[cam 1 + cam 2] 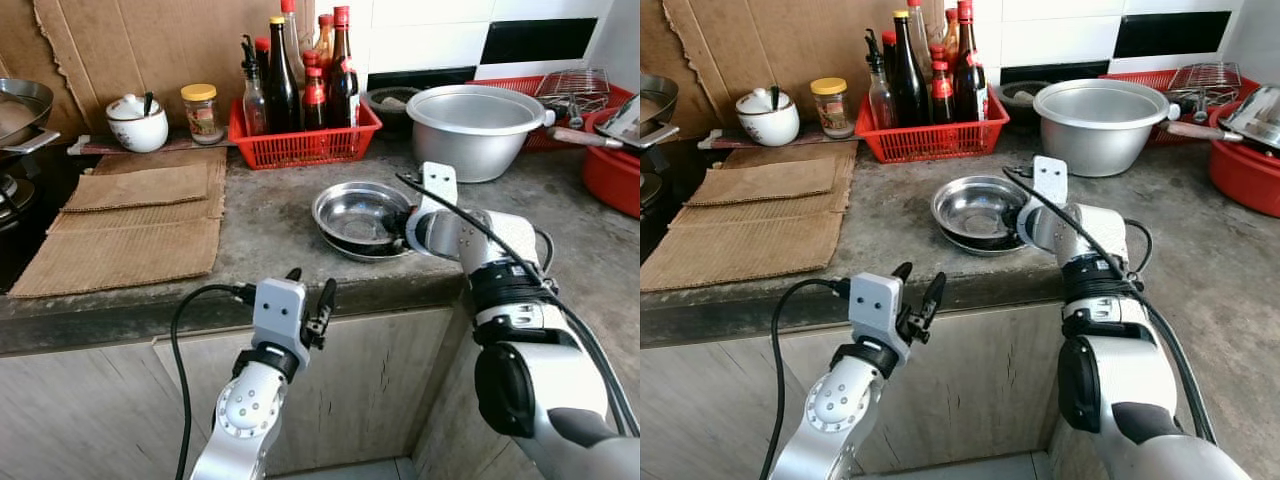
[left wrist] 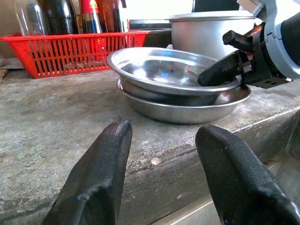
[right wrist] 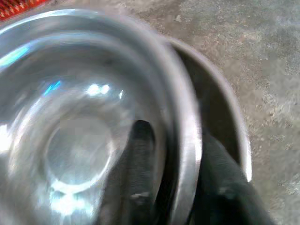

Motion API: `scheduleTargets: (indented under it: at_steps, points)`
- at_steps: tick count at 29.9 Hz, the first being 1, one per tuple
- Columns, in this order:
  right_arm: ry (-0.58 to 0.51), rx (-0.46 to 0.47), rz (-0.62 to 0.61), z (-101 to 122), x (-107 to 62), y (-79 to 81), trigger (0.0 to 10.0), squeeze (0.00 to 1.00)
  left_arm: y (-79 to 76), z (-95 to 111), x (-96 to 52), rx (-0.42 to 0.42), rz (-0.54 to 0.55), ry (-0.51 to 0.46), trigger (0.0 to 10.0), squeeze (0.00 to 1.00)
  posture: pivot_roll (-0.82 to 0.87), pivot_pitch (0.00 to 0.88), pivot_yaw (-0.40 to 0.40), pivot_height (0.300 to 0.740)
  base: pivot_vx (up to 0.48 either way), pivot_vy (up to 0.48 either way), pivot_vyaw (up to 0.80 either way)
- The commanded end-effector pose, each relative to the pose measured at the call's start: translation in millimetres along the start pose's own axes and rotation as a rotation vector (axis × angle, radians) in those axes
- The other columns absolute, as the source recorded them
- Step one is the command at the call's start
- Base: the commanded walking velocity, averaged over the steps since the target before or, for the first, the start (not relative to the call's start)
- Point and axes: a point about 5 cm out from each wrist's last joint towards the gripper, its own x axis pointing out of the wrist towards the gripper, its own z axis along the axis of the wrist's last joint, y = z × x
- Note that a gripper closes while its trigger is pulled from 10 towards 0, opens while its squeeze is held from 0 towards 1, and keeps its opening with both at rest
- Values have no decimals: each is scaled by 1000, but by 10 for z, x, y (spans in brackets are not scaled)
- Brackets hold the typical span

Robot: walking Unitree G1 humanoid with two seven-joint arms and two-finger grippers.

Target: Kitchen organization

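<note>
Two shiny steel bowls are nested near the counter's front edge: the upper bowl (image 1: 352,210) rests slightly askew in the wider lower bowl (image 1: 370,252). My right gripper (image 1: 400,226) reaches in from the right and is shut on the upper bowl's rim (image 3: 187,140), one finger (image 3: 138,145) inside and the other (image 3: 220,183) outside. In the left wrist view that inner finger (image 2: 220,71) lies across the upper bowl (image 2: 168,70). My left gripper (image 1: 310,293) hovers open just before the counter edge (image 2: 154,161), pointing toward the bowls, holding nothing.
A red basket (image 1: 300,145) of sauce bottles stands behind the bowls. A large aluminium pot (image 1: 475,125) sits at the back right, with a red tub (image 1: 612,170) and wire rack (image 1: 573,82) beyond. Cardboard mats (image 1: 130,235), a white lidded pot (image 1: 137,124) and jar (image 1: 202,112) lie left.
</note>
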Motion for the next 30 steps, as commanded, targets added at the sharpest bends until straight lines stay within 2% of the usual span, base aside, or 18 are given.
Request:
scheduleTargets:
  at_steps: [1,3,6,9,12,13,16,19,20,21,22,24,25,26,28,30]
  points:
    - [32,33,5,-39,20,29,0,0,3,30,-21,16,6,-7,10000,0,81,2,-36,740,0,0,0]
    - [28,46,4,-36,18,28,0,0,1,33,-23,16,5,-8,10000,0,81,2,-36,740,0,0,0]
    - [-20,140,19,-4,9,44,0,0,0,33,-24,14,2,-19,10000,0,82,1,-35,740,0,0,0]
    - [-36,181,31,13,2,50,0,0,0,35,-22,14,1,-20,10000,0,83,0,-35,740,0,0,0]
    - [-136,332,71,106,-33,63,0,0,0,34,-16,15,0,-20,10000,0,83,0,-34,740,0,0,0]
    - [-136,332,71,106,-33,63,0,0,0,34,-16,15,0,-20,10000,0,83,0,-34,740,0,0,0]
    - [-315,497,108,277,-137,54,0,0,2,37,-10,16,1,-22,10000,0,83,0,-31,740,0,0,0]
    - [-419,548,125,366,-221,29,0,0,4,38,-8,18,2,-24,10000,0,85,0,-32,740,0,0,0]
    - [-487,534,103,399,-277,1,0,0,7,40,-7,18,3,-26,10000,0,84,0,-31,740,0,0,0]
    - [-616,471,51,420,-410,-43,0,0,8,44,-10,18,4,-31,10000,0,81,0,-29,740,0,0,0]
    - [-616,471,51,420,-410,-43,0,0,8,44,-10,18,4,-31,10000,0,81,0,-29,740,0,0,0]
    - [-682,416,12,409,-487,-59,0,0,5,46,-12,17,4,-34,10000,0,80,0,-28,740,0,0,0]
    - [-749,367,-1,403,-554,-68,0,0,3,49,-11,18,5,-36,10000,0,80,0,-28,740,0,0,0]
    - [-842,253,-9,375,-676,-61,0,0,3,56,-11,19,7,-39,10000,0,79,0,-28,740,0,0,0]
    - [-895,156,-17,320,-770,-49,0,0,6,60,-12,19,9,-40,10000,0,80,0,-28,740,0,0,0]
    - [-924,107,-59,252,-847,-74,0,0,12,61,-12,19,10,-40,10000,0,80,0,-31,740,0,0,0]
